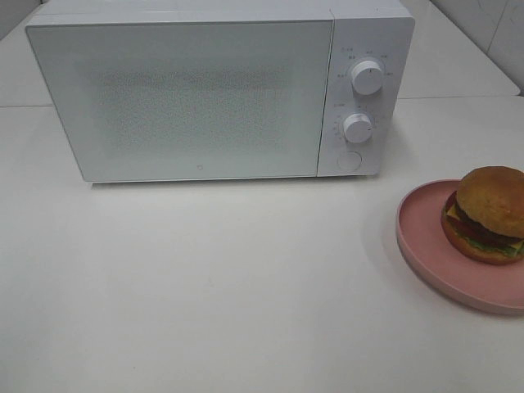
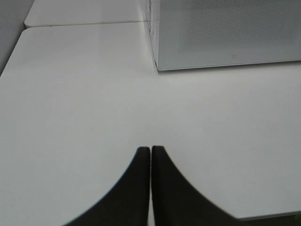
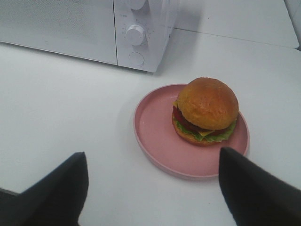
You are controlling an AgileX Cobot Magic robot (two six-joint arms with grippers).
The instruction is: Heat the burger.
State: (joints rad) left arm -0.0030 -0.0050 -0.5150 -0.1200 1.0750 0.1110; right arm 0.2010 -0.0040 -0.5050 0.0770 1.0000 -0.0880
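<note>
- The burger (image 1: 490, 214), with glossy golden-brown bun, dark patty, red tomato, green lettuce and yellow cheese, sits on the round pink plate (image 1: 426, 241), toward the plate's 2 o'clock side in the high view.
- The plate lies on the white table (image 1: 205, 286) at about 4 o'clock from the boxy white microwave (image 1: 188, 98), whose door is closed.
- Left gripper (image 2: 151, 153): dark fingers pressed together above bare table, holding nothing.
- Right gripper (image 3: 153, 162): fingers wide apart, hanging near the plate, touching neither plate nor burger.
</note>
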